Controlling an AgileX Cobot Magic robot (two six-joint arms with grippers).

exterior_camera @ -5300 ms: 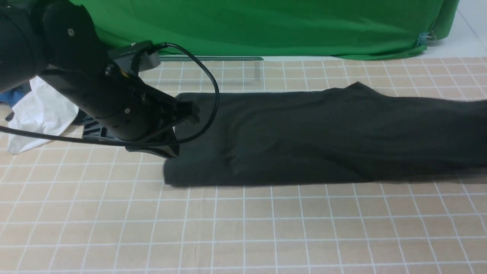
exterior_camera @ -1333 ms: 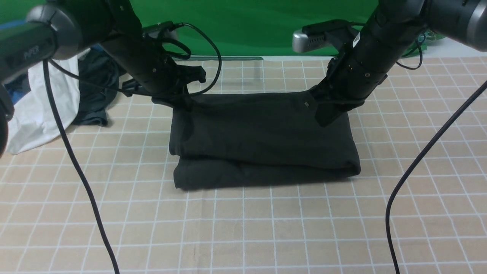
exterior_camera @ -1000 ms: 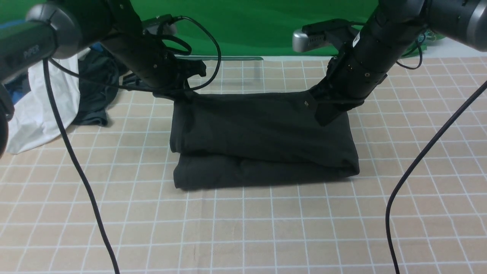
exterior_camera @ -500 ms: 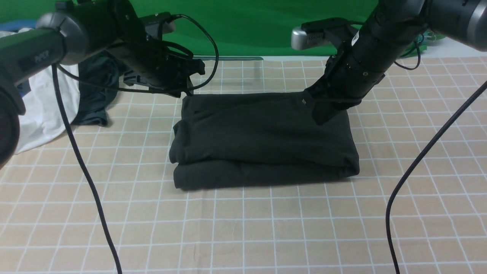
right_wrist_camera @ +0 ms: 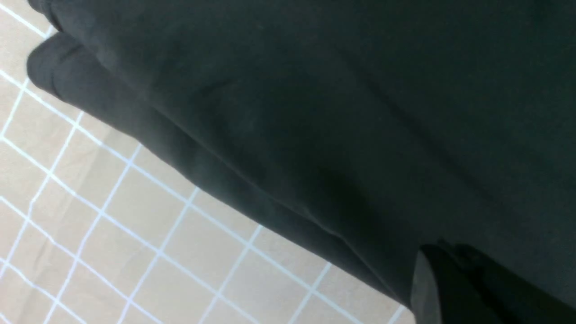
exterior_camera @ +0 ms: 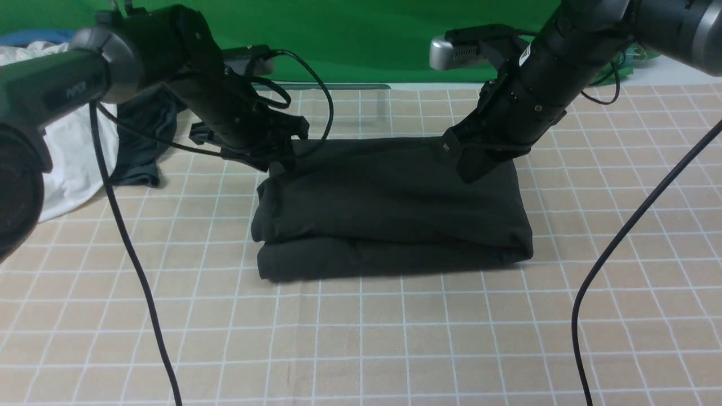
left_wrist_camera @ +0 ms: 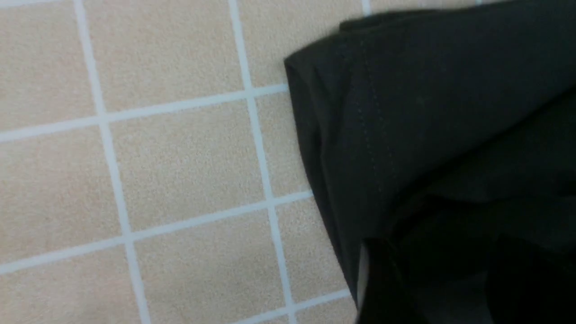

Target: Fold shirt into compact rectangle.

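The black shirt [exterior_camera: 389,197] lies folded into a thick rectangle of stacked layers in the middle of the gridded mat [exterior_camera: 361,338]. At its far left corner my left gripper [exterior_camera: 279,163] stands open. In the left wrist view that corner of the shirt [left_wrist_camera: 427,112] rests flat on the mat, with my left gripper [left_wrist_camera: 454,274] just over it and nothing held. My right gripper [exterior_camera: 465,169] is at the far right part of the shirt, shut above it and holding nothing. In the right wrist view the shirt [right_wrist_camera: 337,112] fills the frame around my right gripper [right_wrist_camera: 432,258].
A white garment [exterior_camera: 67,152] and a smaller dark grey garment [exterior_camera: 141,146] lie heaped at the far left. A green backdrop [exterior_camera: 395,39] closes off the back. Black cables [exterior_camera: 130,254] [exterior_camera: 609,270] hang from both arms over the near mat.
My left gripper has opened and let go of the shirt's far left corner, which has dropped flat. The left arm then shifted slightly right and down. The right gripper moved a long way left and closed.
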